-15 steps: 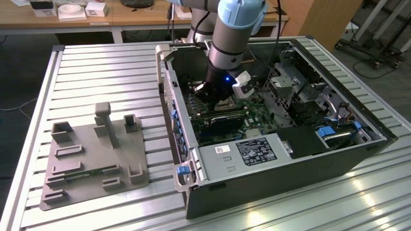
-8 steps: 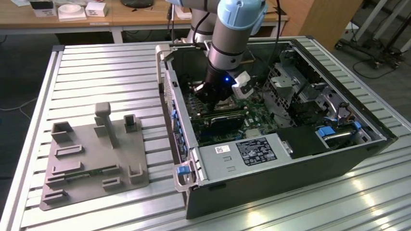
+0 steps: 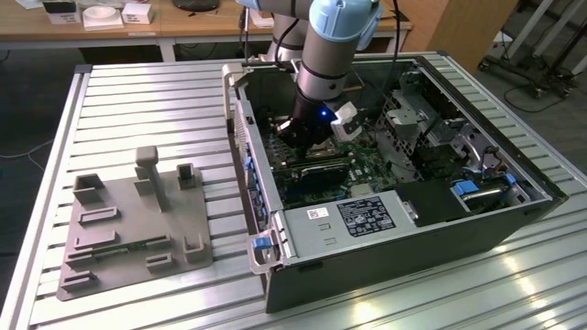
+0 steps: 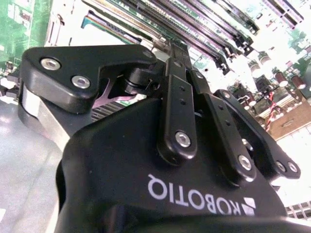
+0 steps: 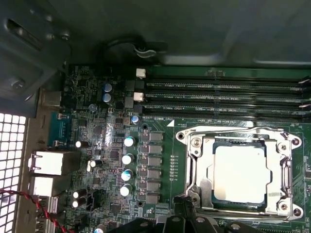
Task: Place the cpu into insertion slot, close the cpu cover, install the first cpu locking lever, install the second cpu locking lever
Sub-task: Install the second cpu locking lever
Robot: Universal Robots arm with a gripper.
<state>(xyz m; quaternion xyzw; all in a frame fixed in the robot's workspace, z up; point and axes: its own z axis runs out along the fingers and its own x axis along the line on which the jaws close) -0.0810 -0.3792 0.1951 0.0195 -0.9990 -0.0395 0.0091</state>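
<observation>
First wrist view: cpu (image 5: 241, 174) seated in the insertion slot (image 5: 206, 196), cpu cover (image 5: 243, 132) down around it.
Gripper (image 5: 187, 211) poised just beside the socket's edge — fingers shut, holding nothing; press the lever squarely, judging by its nearness, without scraping the green board (image 5: 160, 128).

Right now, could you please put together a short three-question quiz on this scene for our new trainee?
1. True or false: in the first wrist view the cpu already sits in the insertion slot.
2. In the first wrist view, how does the cpu cover lie?
A. flat around the chip
B. off on the table
C. swung upright
3. Fill in: in the exterior view the tool hangs inside the open ____ case.

Key: 1 true; 2 A; 3 computer.
</observation>
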